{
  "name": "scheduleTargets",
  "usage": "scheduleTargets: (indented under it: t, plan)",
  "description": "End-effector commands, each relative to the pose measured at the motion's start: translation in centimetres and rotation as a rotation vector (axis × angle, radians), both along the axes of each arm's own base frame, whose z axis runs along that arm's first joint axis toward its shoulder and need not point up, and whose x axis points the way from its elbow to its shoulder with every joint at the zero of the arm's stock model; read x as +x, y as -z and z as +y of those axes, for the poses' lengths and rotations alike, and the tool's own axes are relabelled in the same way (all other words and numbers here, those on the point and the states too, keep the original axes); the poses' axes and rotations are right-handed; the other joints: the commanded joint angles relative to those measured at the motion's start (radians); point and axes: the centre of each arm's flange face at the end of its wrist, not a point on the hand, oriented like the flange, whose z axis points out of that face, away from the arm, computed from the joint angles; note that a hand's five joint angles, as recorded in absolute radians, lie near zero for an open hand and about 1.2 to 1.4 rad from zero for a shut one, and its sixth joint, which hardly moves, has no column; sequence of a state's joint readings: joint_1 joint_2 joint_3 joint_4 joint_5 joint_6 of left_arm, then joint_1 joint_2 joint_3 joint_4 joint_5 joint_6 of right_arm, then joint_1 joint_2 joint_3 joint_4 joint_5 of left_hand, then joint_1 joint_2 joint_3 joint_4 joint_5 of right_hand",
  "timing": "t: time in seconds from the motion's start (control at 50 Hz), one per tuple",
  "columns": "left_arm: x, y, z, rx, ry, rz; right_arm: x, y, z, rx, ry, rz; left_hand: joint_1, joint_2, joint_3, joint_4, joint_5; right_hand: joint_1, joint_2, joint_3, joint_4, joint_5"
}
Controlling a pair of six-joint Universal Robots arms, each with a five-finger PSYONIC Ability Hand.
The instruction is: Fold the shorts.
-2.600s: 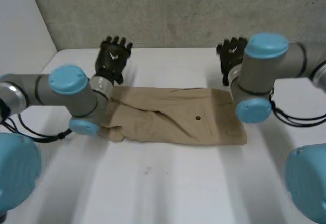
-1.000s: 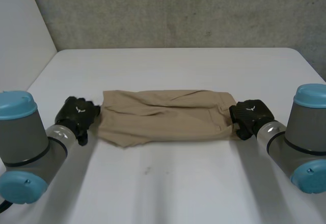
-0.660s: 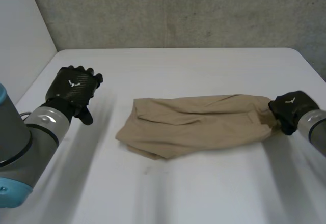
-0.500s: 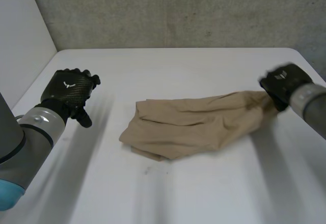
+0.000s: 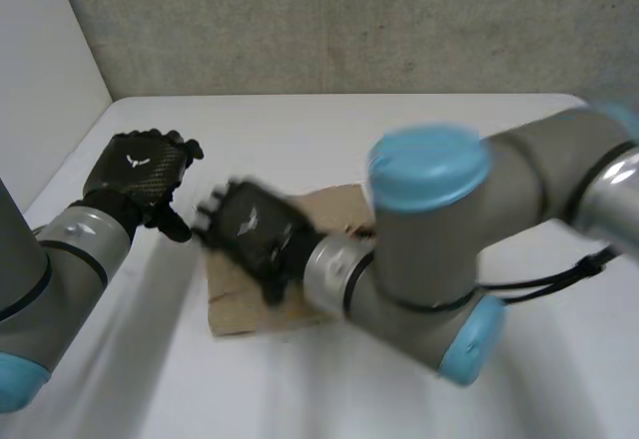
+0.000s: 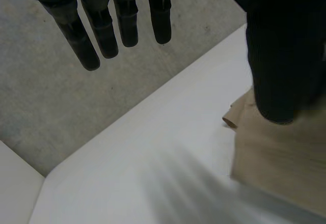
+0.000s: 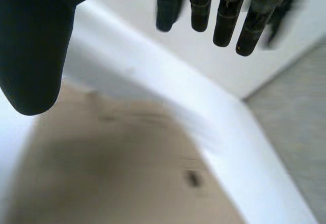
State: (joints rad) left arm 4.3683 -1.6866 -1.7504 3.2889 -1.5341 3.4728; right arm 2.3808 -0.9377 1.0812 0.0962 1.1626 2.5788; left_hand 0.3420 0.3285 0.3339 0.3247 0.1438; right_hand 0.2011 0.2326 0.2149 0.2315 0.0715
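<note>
1. The left arm (image 5: 45,284) comes in at the table's left side, its grey segment rising toward the left hand (image 5: 140,172).
2. The left hand hangs above the white table (image 5: 329,130), well clear of the cloth. In its wrist view the fingers (image 6: 102,28) run straight and a little spread, with the thumb (image 6: 277,56) held apart from them. It is relaxed and holds nothing.
3. Just right of it, the right hand (image 5: 250,234) sits over the left part of the shorts (image 5: 245,307), knuckles up. Its wrist view shows the fingers (image 7: 224,18) stretched out straight and the thumb (image 7: 35,46) set wide of them, with nothing pinched between. Tan cloth lies beneath the palm, but whether the hand touches it I cannot tell.
4. The shorts lie on the table near its middle as a flat, folded tan block. One squared corner shows below the right hand and a strip of the far edge shows beyond it, while the right arm covers the rest. A small dark button (image 7: 192,178) sits on the cloth beyond the right wrist.
5. The right arm (image 5: 429,234) reaches across from the right side over the shorts, with its light-blue caps above and below the elbow.
6. Behind the table stands a grey concrete wall (image 5: 349,20).
</note>
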Motion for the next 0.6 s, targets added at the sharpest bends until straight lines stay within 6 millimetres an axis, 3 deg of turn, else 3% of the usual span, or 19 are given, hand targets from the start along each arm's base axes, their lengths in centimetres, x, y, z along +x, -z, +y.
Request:
scheduleTargets:
  t: [0.02,0.1,0.14,0.2,0.24,0.34,0.48,0.6]
  plan:
    - [-1.2,-1.7,-0.9,-0.050,0.021,0.051,-4.0,-6.4,-5.6,0.236,0.253,-0.305,-0.005,0.008,0.003,0.012,0.018,-0.027,-0.058,-0.040,-0.057,-0.072]
    - [-2.7,-1.4,-1.0,-0.029,0.057,0.092,-4.8,-5.9,-6.7,0.298,0.344,-0.321,0.007,0.020,0.015,0.024,0.030,-0.027,-0.058,-0.040,-0.057,-0.072]
    - [-5.5,-0.4,-0.8,0.040,0.115,0.149,-5.0,-4.6,-6.9,0.318,0.386,-0.267,0.018,0.032,0.026,0.036,0.042,-0.027,-0.058,-0.040,-0.057,-0.072]
    - [-6.6,1.0,-0.3,0.127,0.131,0.154,-5.2,-2.5,-7.5,0.344,0.430,-0.189,0.021,0.035,0.029,0.039,0.045,-0.027,-0.058,-0.040,-0.057,-0.072]
    - [-6.7,2.7,-0.3,0.222,0.099,0.140,-5.3,-0.4,-8.5,0.363,0.478,-0.109,0.021,0.035,0.029,0.039,0.045,-0.027,-0.058,-0.040,-0.057,-0.072]
    - [-6.6,6.5,-0.2,0.357,-0.013,0.114,-5.0,2.7,-9.5,0.407,0.527,-0.024,0.018,0.032,0.026,0.036,0.042,-0.027,-0.058,-0.040,-0.057,-0.072]
    - [-7.0,9.0,1.0,0.402,-0.036,0.054,-5.2,6.6,-10.1,0.436,0.582,0.095,0.009,0.023,0.018,0.027,0.033,-0.027,-0.058,-0.040,-0.057,-0.072]
    - [-6.9,10.0,1.1,0.430,-0.041,0.031,-6.0,7.5,-10.2,0.371,0.602,0.213,0.004,0.017,0.012,0.021,0.027,-0.027,-0.058,-0.040,-0.057,-0.072]
